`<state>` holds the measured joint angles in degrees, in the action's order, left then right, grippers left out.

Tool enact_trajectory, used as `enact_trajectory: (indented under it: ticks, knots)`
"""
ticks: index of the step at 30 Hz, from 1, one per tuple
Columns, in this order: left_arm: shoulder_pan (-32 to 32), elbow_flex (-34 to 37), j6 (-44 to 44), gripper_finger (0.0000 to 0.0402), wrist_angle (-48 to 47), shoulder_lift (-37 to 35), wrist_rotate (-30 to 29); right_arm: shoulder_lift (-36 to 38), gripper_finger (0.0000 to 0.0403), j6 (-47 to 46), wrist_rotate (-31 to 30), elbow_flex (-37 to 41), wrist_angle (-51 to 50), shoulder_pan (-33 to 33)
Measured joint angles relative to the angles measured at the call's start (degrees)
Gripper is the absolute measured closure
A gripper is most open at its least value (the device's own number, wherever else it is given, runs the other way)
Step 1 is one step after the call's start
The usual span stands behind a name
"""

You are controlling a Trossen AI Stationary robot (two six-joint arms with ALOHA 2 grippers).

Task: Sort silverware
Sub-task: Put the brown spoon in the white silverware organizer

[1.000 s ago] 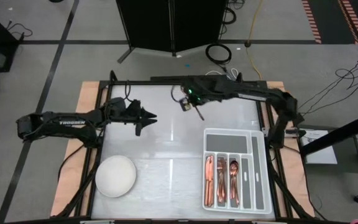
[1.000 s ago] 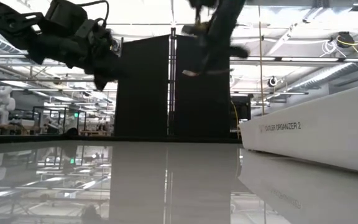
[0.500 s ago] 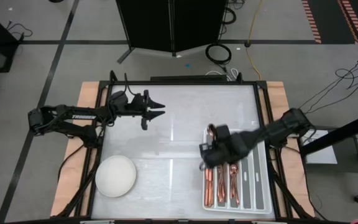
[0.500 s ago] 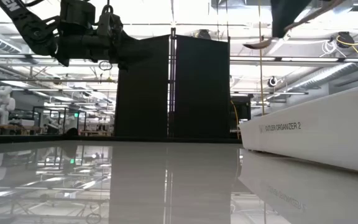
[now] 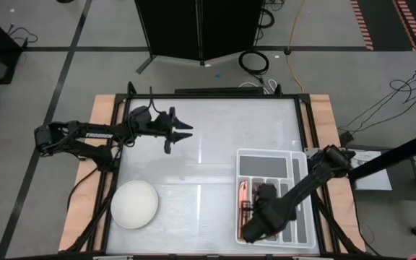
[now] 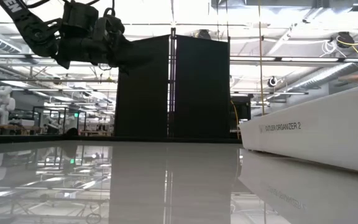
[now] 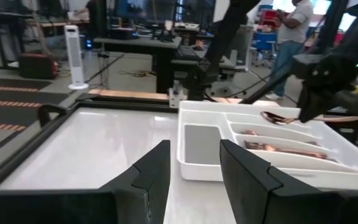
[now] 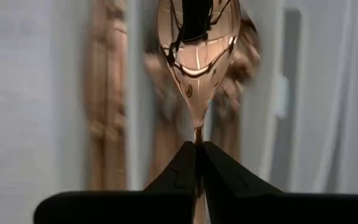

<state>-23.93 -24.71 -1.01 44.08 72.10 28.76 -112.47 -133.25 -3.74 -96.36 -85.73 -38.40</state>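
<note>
My right gripper (image 5: 257,217) hangs over the near part of the white divided tray (image 5: 300,189), shut on a copper spoon (image 8: 197,43). The spoon's bowl (image 7: 272,116) shows above the tray's slots. More silverware (image 7: 281,149) lies in the tray's long slots (image 5: 243,196). My left gripper (image 7: 194,171) stands open and level above the table's far left part (image 5: 181,132), holding nothing; in the low view its arm (image 6: 92,37) shows high up. The tray's white wall (image 6: 316,134) rests on the table. My right gripper pinches the spoon's slim handle just behind the bowl (image 8: 197,134) between its two fingertips (image 8: 180,167). The fingers point steeply down from above and lie across the spoon. The spoon is lifted clear over the tray, roughly level, its bowl facing up.
A white round bowl (image 5: 134,204) sits at the near left of the table. A black frame (image 5: 215,94) runs along the table's edges. Bare tabletop (image 5: 201,166) lies between the bowl, the left gripper and the tray. People stand in the room beyond.
My right gripper has swung from above the table's far middle toward the near right, sinking and tipping down, and now hangs over the tray's near part with the spoon still held. My left gripper has rolled and shifted slightly toward the far edge.
</note>
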Motion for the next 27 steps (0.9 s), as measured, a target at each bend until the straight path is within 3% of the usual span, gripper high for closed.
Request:
enact_trajectory:
  ticks: [5, 10, 20, 27]
  knots:
    - [0.5, 0.0, -0.2, 0.0263, -0.2, 0.3, 2.2, -2.5, 0.0399, -0.3, 6.6, 0.0, -1.4, -0.3]
    - [1.2, 0.0, -0.4, 0.0263, -0.1, 0.3, 2.4, -2.9, 0.0399, -0.2, 6.8, 0.0, -4.6, -0.4]
    - [1.6, 0.0, -1.8, 0.0263, 0.0, 0.3, 2.6, -3.1, 0.0399, 0.4, 6.8, 7.5, -2.7, -0.3]
    - [1.6, 0.0, -1.7, 0.0263, -0.8, 0.3, 2.6, -3.1, 0.0399, 0.8, 6.5, 8.2, -0.2, -0.3]
